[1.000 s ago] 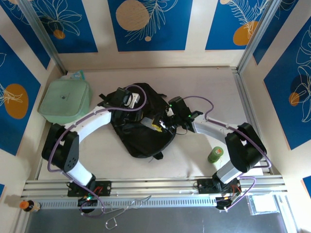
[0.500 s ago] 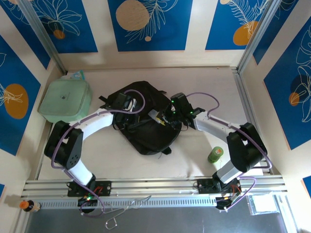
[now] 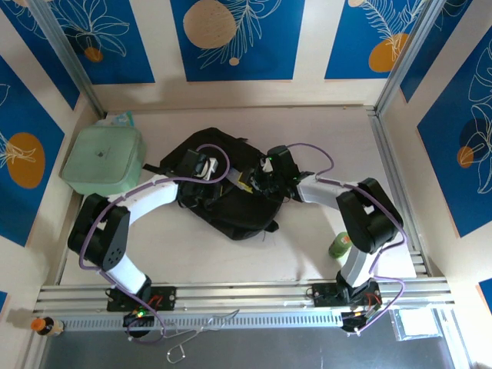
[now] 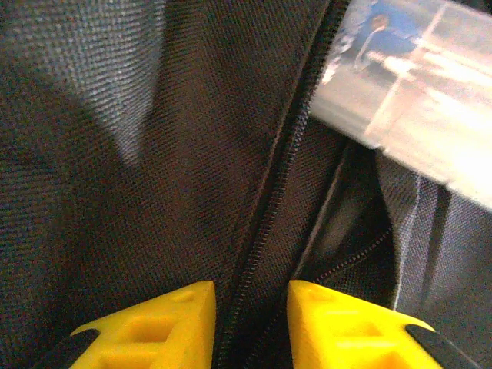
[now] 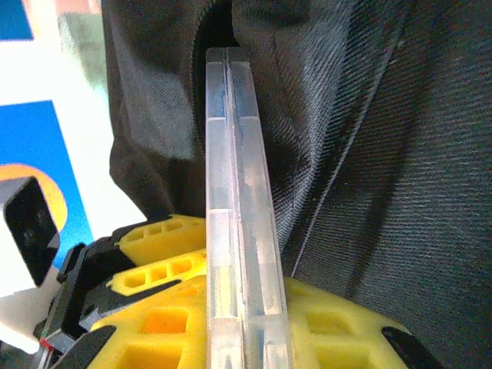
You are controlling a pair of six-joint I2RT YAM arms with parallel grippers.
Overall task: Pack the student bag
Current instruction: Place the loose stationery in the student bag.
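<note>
On the middle of the bench (image 3: 323,131), the student bag (image 3: 231,192) gapes narrowly, so if the left gripper (image 4: 250,307), still part open at its zip (image 4: 269,192) edge, lets fabric sag, the clear flat case (image 5: 234,138) clamped in the right gripper (image 5: 242,261) may snag and twist loose.

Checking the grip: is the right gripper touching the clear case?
Touching. The right wrist view shows the right gripper clamped against both flat sides of the clear case, with no gap.
</note>
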